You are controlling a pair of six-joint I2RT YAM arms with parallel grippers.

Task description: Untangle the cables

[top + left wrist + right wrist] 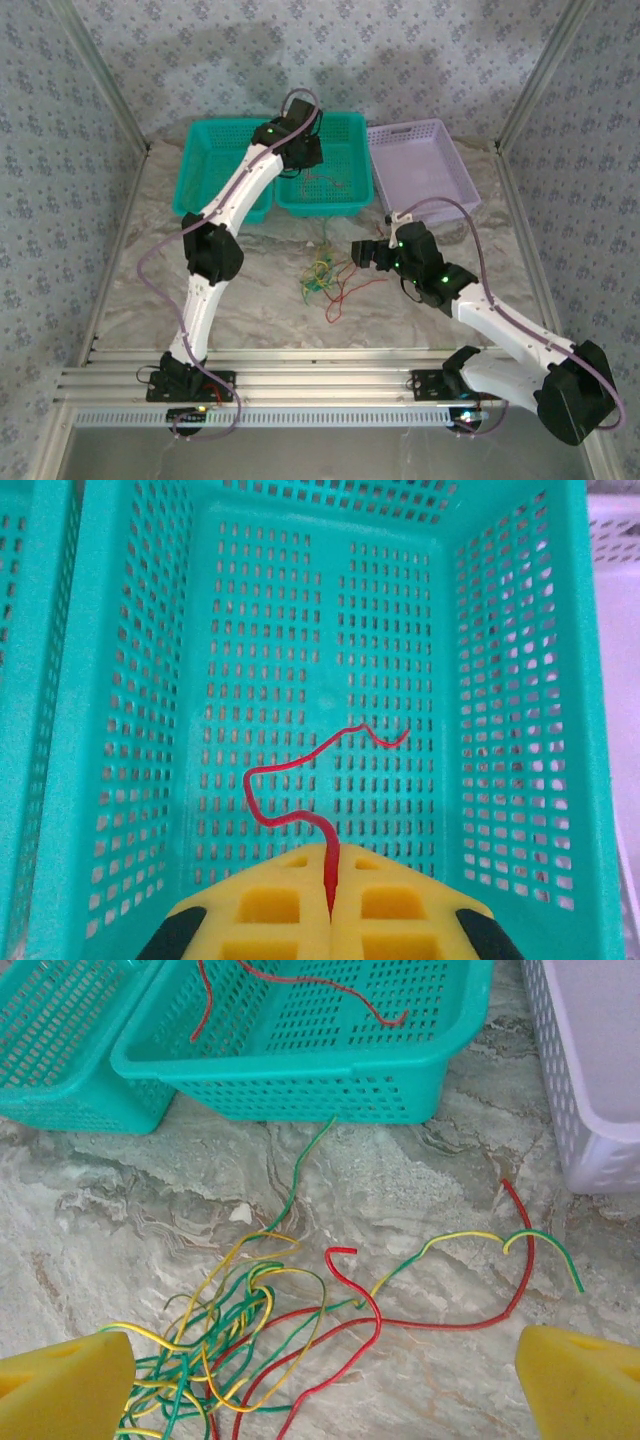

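Currently left gripper [330,905] is clamped on one red wire [290,815] over the teal basket [520,680]. Right gripper [320,1380] gapes wide, empty, above the cables [215,1360] tangled on the table [100,1210]. They look featherlight, limp and springy, likely slippery; I'd pinch a free end, not the knot.

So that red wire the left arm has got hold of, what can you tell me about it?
The red wire is hair-thin and glossy, and looks like flexible plastic-coated cable. One end is pinched in the seam between the left arm's shut yellow fingers. The rest kinks and curls forward over the perforated floor of a teal basket. I cannot tell whether its loose end touches that floor.
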